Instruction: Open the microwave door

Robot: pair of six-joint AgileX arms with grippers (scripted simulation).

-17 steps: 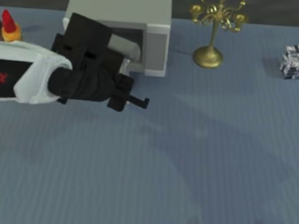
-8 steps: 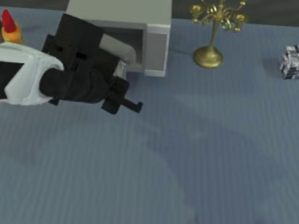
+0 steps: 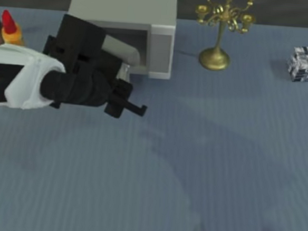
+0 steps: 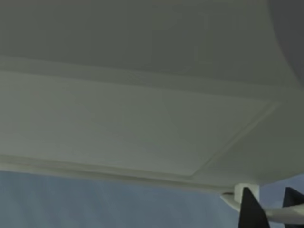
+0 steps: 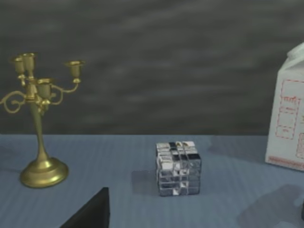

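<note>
Evidently the left gripper [image 4: 268,209] jaws clamp the microwave door [image 4: 142,128] handle [image 4: 247,211] (door swung partly open).

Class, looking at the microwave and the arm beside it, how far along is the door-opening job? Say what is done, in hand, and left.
Done: the microwave shows its dark cavity, so the microwave door is already swung partly out.

In hand: the left hand sits at the door's pale handle, with dark fingers on either side of the bar in the left wrist view.

Left: swinging the door wider. The right hand is not seen in the top view.
</note>
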